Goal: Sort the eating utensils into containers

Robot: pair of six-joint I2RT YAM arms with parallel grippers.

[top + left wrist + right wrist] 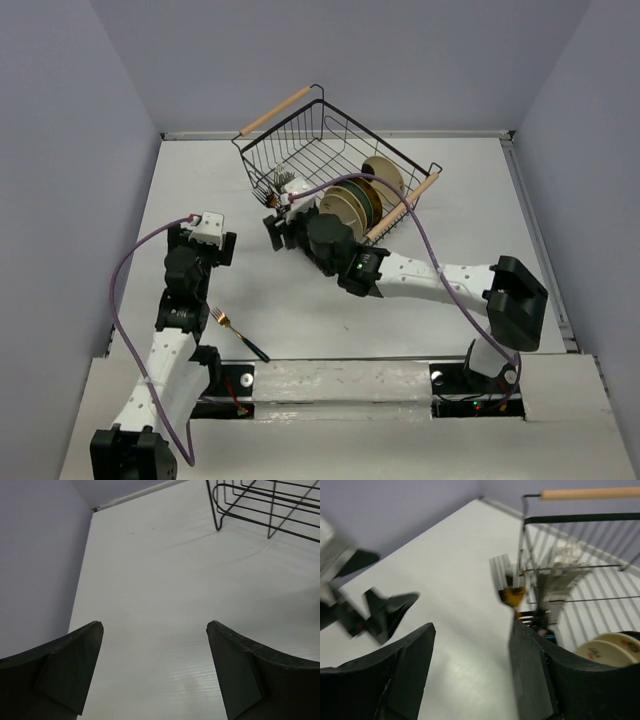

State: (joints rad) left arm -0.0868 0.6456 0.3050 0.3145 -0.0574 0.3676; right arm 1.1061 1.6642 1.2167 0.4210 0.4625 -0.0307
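Note:
One fork (238, 333) with a gold head and a dark handle lies flat on the table to the right of the left arm. Several forks (279, 184) stand upright at the near-left corner of the wire basket; in the right wrist view a gold-headed fork (512, 595) and silver forks (555, 580) rise from a small black caddy (537, 617), mostly hidden behind my right finger. My right gripper (283, 228) (472, 625) is open and empty just beside those forks. My left gripper (203, 233) (155, 625) is open and empty above bare table.
The big black wire basket (300, 135) with wooden handles stands at the back middle, with round plates (362, 200) upright in it; its foot shows in the left wrist view (220, 515). Grey walls close the table on the left, back and right.

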